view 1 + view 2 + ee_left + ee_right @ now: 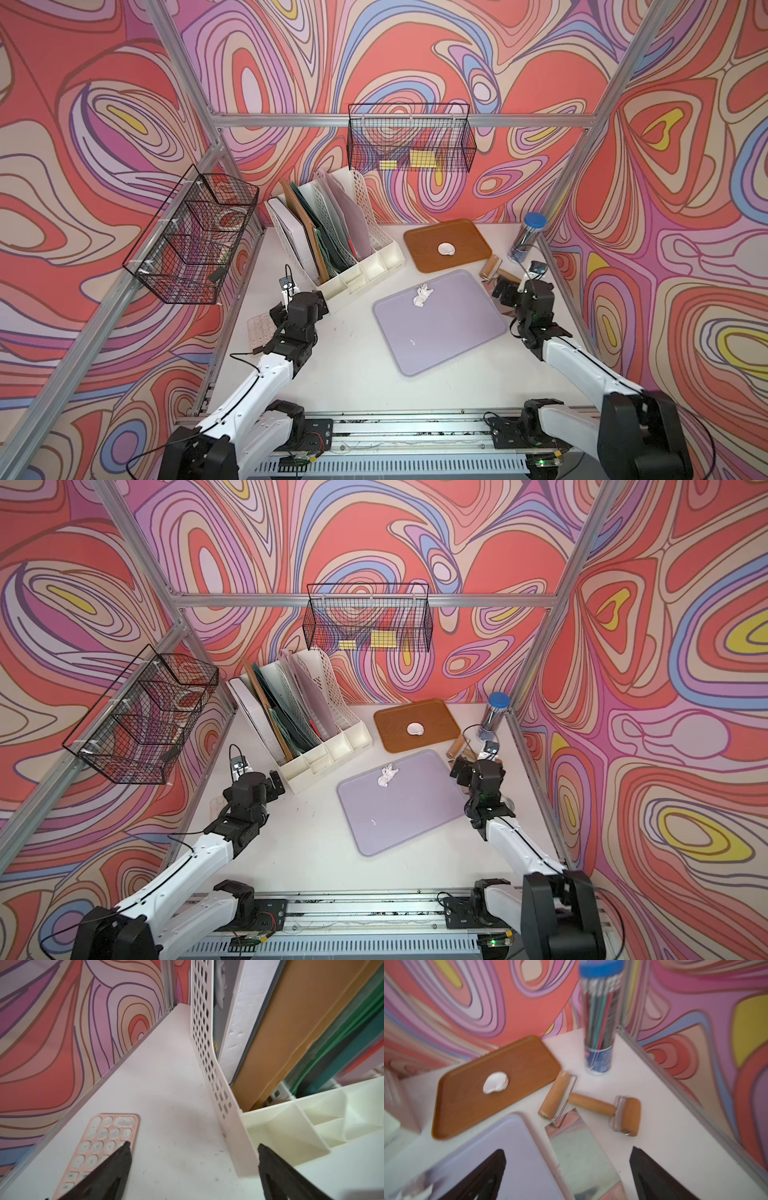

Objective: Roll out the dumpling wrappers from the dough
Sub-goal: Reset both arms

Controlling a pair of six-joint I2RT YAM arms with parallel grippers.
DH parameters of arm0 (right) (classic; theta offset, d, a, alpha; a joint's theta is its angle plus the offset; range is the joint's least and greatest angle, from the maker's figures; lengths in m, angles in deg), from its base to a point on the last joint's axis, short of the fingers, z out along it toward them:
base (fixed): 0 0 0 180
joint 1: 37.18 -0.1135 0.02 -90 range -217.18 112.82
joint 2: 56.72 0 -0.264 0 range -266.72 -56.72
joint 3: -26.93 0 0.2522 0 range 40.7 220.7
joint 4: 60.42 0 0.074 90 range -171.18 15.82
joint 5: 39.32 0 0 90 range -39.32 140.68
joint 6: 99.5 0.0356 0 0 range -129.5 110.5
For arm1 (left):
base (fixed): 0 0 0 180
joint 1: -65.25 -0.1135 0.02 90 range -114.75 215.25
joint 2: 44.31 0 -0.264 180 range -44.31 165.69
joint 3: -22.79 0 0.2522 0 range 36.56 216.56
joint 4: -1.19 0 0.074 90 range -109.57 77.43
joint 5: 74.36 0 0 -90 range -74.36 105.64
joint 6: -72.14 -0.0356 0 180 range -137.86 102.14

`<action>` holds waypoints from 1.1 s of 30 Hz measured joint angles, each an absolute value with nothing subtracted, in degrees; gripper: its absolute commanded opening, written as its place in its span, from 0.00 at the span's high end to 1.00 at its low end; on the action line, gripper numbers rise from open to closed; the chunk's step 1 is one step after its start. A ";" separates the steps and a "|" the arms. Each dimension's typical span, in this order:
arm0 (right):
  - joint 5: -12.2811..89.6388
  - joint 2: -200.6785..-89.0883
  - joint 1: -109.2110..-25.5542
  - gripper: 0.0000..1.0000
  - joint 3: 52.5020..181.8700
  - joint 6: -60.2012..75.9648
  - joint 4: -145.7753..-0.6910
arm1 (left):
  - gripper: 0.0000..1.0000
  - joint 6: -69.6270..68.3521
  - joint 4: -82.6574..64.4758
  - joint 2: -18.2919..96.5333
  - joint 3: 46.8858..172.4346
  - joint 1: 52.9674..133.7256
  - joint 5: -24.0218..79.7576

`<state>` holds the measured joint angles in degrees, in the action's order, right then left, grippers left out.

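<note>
Brown tray (461,237) sits just beyond the lilac mat (440,332) in both top views, w/ one round white dumpling wrapper (446,249) lying on it; ragged dough scrap (423,296) on the mat's far edge. Left wrist cam: my left gripper (194,1144) has jaws wide apart, nothing btwn, over bare worktop (166,1084) off the mat's left side, pink keypad (97,1147) beside it. Right wrist cam: right gripper (568,1149) jaws apart too, empty, at the mat's right edge; wooden roller (591,1104) just beyond the mat, beside the tray.
</note>
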<state>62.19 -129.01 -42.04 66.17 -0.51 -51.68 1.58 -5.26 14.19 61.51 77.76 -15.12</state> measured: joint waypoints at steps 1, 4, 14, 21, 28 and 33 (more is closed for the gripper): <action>61.27 -133.29 -42.92 0.02 65.49 -2.10 -47.40 | 0.00 -0.14 -3.25 15.81 60.57 77.04 -14.51; 60.48 -139.79 -43.88 0.02 65.47 -5.60 -38.72 | 0.00 -4.99 2.58 21.03 58.88 75.71 -12.15; 62.62 -135.90 -44.03 0.02 62.10 -9.10 -26.92 | 0.00 -14.61 21.49 32.68 56.83 72.34 -3.65; 60.96 -149.25 -44.01 0.02 58.34 -12.33 -11.40 | 0.00 -17.17 36.03 42.65 55.32 67.77 4.15; 58.40 -155.76 -41.15 0.02 62.80 -11.63 -12.25 | 0.00 -17.02 35.30 43.74 57.48 64.87 11.61; 55.15 -154.54 -35.90 0.02 68.92 -9.01 -16.27 | 0.00 -16.97 34.89 43.72 57.72 64.65 12.96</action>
